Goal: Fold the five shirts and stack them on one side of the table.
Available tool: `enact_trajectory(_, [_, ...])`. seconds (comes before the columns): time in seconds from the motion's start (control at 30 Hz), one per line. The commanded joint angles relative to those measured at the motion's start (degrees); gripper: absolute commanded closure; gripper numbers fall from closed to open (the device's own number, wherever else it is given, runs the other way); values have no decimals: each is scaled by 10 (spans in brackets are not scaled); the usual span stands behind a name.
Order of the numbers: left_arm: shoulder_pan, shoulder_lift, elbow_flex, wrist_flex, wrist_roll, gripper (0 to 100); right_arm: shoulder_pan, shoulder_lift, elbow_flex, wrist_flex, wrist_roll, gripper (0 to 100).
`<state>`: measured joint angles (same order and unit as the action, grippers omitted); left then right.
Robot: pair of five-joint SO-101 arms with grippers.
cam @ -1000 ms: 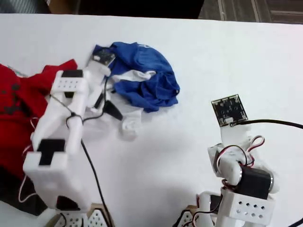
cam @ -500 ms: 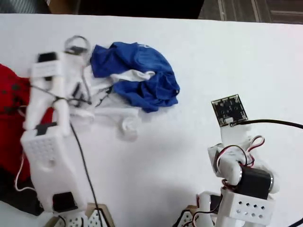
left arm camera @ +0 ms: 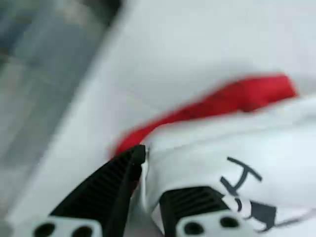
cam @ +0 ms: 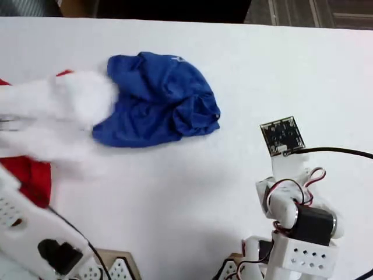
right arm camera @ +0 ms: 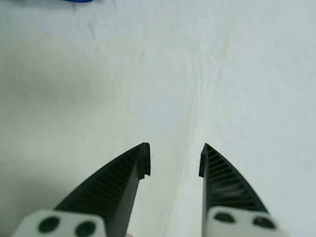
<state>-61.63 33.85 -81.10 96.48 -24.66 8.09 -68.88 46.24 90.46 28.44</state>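
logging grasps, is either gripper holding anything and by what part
The left gripper is shut on the white shirt, pinching a bunched fold; which part of the shirt cannot be told. The right gripper is open, holding nothing.

No text can be read. The white shirt (left arm camera: 232, 143) carries dark printed marks, blurred, not legible as words. The blue shirt (cam: 157, 99), just beside the white shirt, has a small white mark at its far edge, too small to make out.
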Motion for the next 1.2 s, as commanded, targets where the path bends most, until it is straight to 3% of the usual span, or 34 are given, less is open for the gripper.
enact_trajectory(0.0, [-94, -47, -104, -81, -6, 976, 4, -7, -2, -8, 4, 824])
enact_trajectory(0.13, [-152, -47, -108, -169, -9, 976, 4, -7, -2, -8, 4, 824])
enact_trajectory(0.27, [-156, -47, -38, -180, -11, 976, 4, -7, -2, -8, 4, 824])
enact_trajectory(0.53, [-47, -47, 201, -139, -81, 971, 4, -7, -2, -8, 4, 824])
enact_trajectory(0.67, [13, -51, 281, -113, -132, 844, 5, -7, -2, -8, 4, 823])
enact_trajectory(0.83, [78, -67, 211, -43, -99, 683, 5, -7, -2, -8, 4, 823])
enact_trajectory(1.0, [193, -96, 92, 53, -41, 683, 4, -7, -1, -8, 4, 823])
enact_trajectory(1.17, [293, -118, 78, 57, 44, 683, 4, -7, -1, -8, 4, 823])
